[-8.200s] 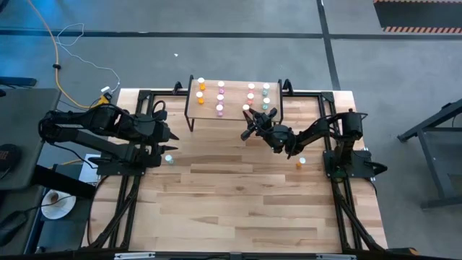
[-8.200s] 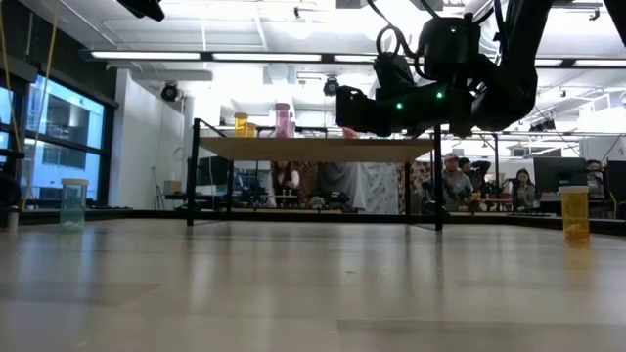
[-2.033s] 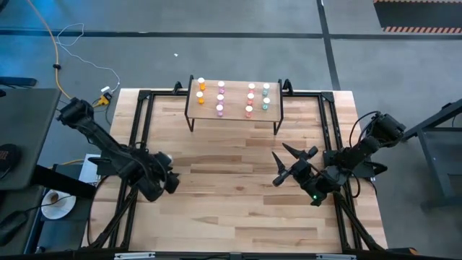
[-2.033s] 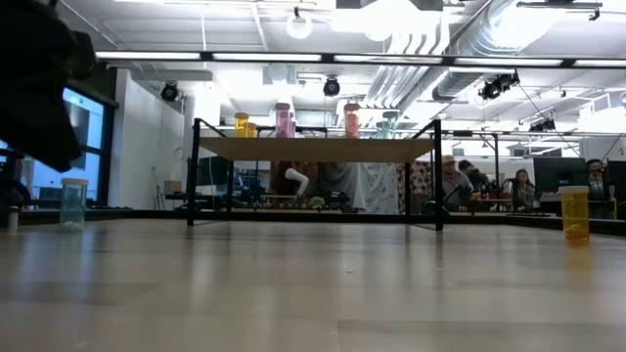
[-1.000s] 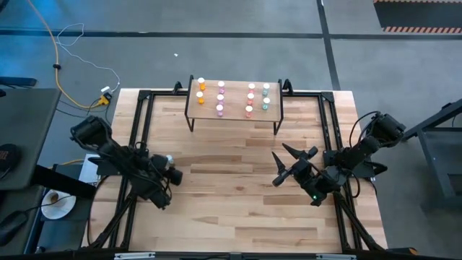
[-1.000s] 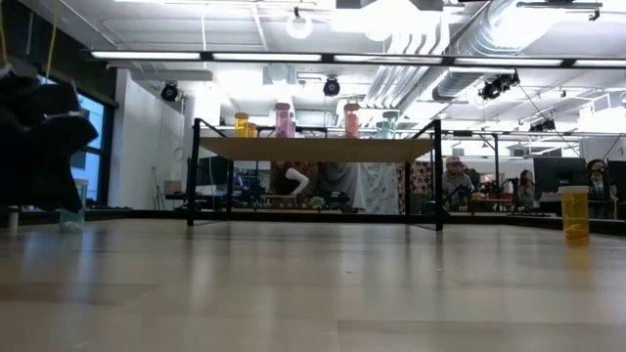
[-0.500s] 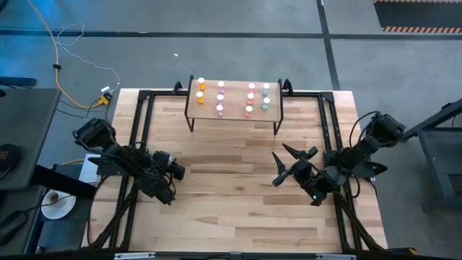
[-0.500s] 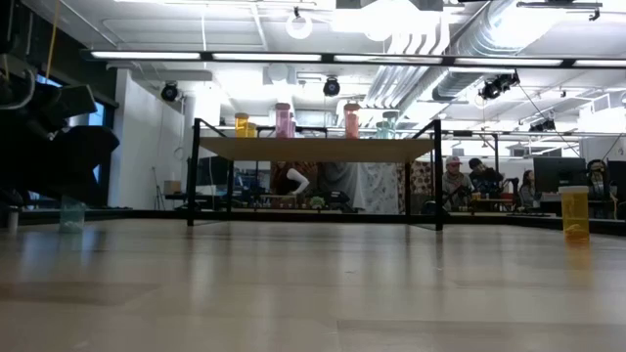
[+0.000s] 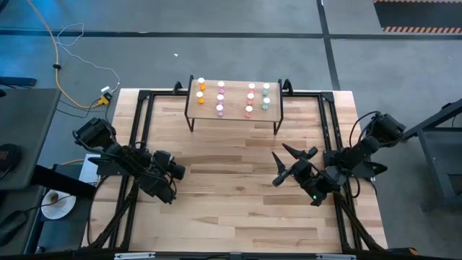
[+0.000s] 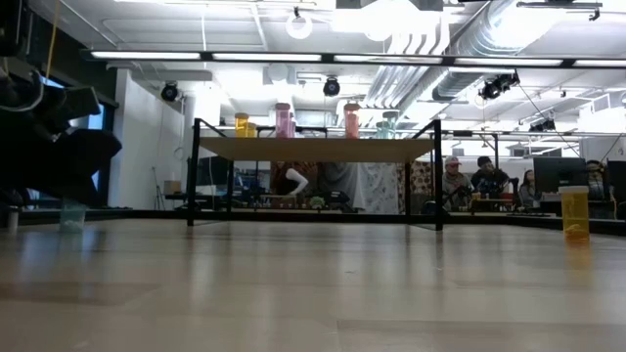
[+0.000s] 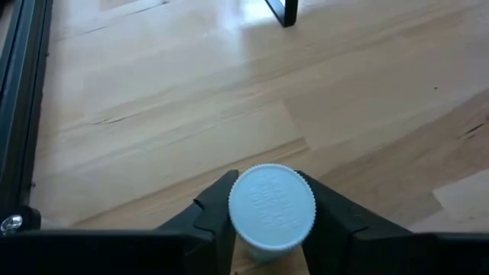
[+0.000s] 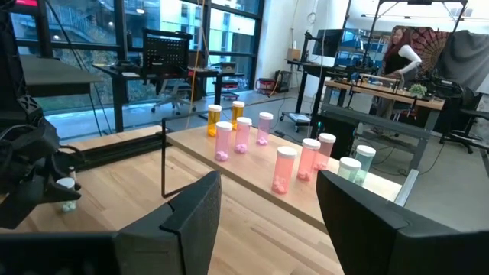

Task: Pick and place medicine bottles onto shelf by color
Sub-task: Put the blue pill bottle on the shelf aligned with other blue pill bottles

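The table (image 9: 238,195) is a light wood top inside a black frame. At its far edge stands the shelf (image 9: 232,112), with bottles (image 9: 219,100) in rows on top: orange ones at the left end, pink and red in the middle, teal-green at the right. The left gripper (image 9: 175,171) sits low over the table's left side, its fingers pointing toward the middle; a white-capped bottle sits between them. The right gripper (image 9: 287,165) hangs over the right side with its fingers (image 9: 290,149) spread wide apart and bare wood between them, the shelf well beyond the tips.
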Tool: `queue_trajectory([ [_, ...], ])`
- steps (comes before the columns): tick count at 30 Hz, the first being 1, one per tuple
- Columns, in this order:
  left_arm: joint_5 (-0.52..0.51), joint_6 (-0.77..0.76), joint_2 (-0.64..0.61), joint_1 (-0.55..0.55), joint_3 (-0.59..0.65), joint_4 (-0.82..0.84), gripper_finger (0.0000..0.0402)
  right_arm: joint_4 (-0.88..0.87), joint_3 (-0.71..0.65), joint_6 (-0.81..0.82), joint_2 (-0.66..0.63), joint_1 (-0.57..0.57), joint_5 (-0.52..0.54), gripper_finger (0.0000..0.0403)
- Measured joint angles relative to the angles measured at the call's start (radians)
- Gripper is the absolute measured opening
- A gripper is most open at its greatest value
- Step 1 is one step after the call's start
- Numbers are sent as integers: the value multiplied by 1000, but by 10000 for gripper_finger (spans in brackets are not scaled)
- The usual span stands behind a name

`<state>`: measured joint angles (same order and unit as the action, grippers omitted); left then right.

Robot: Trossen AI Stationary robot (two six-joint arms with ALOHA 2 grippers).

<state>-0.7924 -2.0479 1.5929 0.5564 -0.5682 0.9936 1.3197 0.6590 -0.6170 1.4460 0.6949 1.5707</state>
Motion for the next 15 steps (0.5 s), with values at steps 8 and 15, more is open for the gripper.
queue_trajectory([
  [8, -3, 10, 0, 0, 0, 0, 89, 0, 0, 0, 0, 0, 0, 209],
  [15, -5, 10, 0, 4, 0, 0, 91, 0, 0, 0, 0, 0, 0, 209],
])
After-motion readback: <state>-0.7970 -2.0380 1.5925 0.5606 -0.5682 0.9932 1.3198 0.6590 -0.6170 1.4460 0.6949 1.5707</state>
